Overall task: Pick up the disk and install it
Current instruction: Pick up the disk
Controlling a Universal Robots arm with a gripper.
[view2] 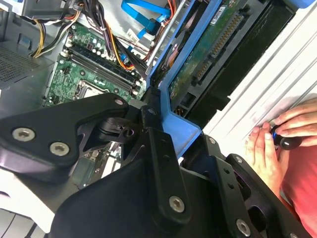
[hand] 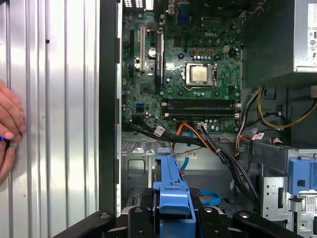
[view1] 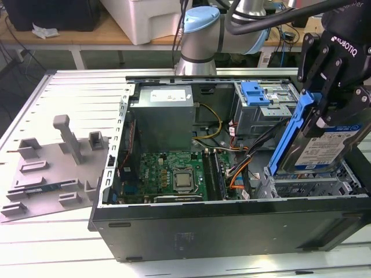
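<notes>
The disk (view1: 327,147), a silver drive with a blue-and-white label in a bright blue carrier rail, hangs tilted over the drive bay (view1: 307,186) at the front corner of the open computer case, on the exterior view's right. Its lower edge is at the bay's rim. My gripper (view1: 322,109) is shut on the disk's upper end. In the second wrist view the black fingers (view2: 157,148) clamp the blue carrier (view2: 184,124), and the disk's green circuit-board underside (view2: 208,47) faces the camera. The first wrist view looks down past the gripper (hand: 171,214) and the carrier (hand: 171,191) into the case.
The case (view1: 232,223) holds a motherboard (view1: 168,171), a grey power supply box (view1: 162,116), cable bundles (view1: 240,165) and an empty blue bracket (view1: 255,92) at the back. A grey fixture plate (view1: 52,168) lies on the exterior view's left. A person's hand (view2: 277,134) rests on the table beside the case.
</notes>
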